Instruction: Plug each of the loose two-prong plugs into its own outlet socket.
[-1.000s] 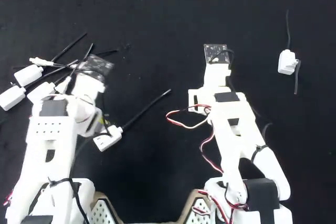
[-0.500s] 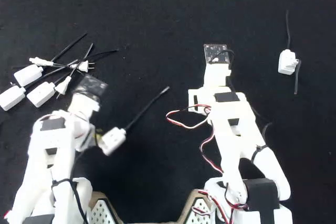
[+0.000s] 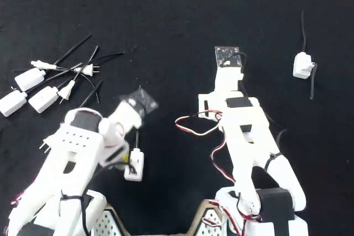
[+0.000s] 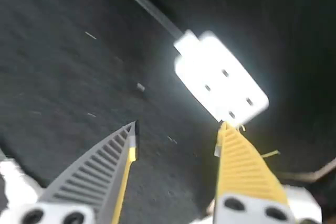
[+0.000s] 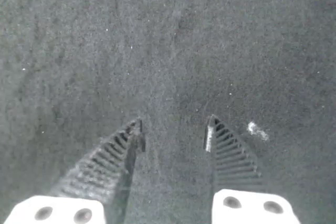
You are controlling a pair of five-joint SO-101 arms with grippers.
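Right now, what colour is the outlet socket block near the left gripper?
The outlet socket block is white, seen best in the left wrist view.

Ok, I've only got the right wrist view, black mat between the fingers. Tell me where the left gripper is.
Observer: The left gripper hangs open right at a white outlet socket, near the front of the black mat.
Operator: Now point me to a loose plug.
Observer: A two-prong plug lies at the mat's far left.
Operator: And give me anything on my side.
Observer: Another white socket lies off to the right of the right arm.
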